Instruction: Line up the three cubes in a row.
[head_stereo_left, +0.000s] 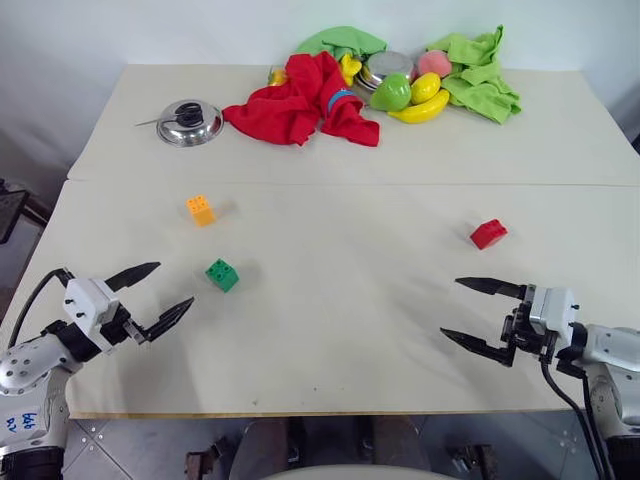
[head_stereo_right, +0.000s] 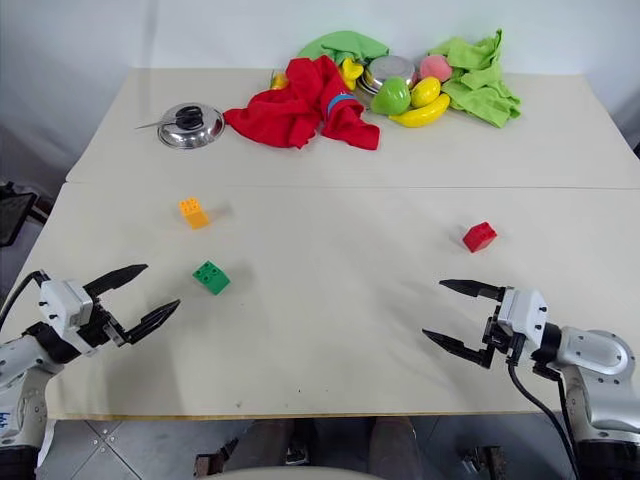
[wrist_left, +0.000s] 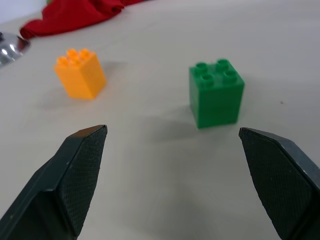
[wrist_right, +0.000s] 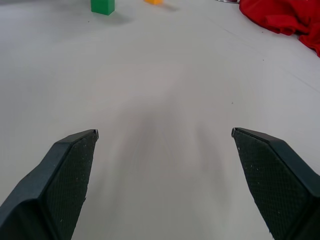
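The three cubes are small hard-plastic toy bricks w/ studded tops: the orange-yellow studded plastic cube sits left of centre on the tabletop, near the seam across its middle; the green studded plastic cube lies near it, a bit closer to the front edge; the red studded plastic cube is well apart, toward the right edge, and looks tilted. None are in a row yet. Judging by look, they're light, stiff, not fragile, w/ smooth glossy walls that could slip or skid if nudged, so best hold is prob. across two opposite flat sides, below the studs, jaws square to the faces. Left gripper hovers near the front-left corner, fingers spread wide, empty, aimed at the green cube, which sits just beyond them in the left wrist view. Right gripper is near the front-right corner, also spread wide & empty, red cube off to its side. Hard to make out: the red cube's exact tilt & stud face. At the far edge, a red cloth, green cloths, toy fruit & a steel lid overlap, partly hiding one another.
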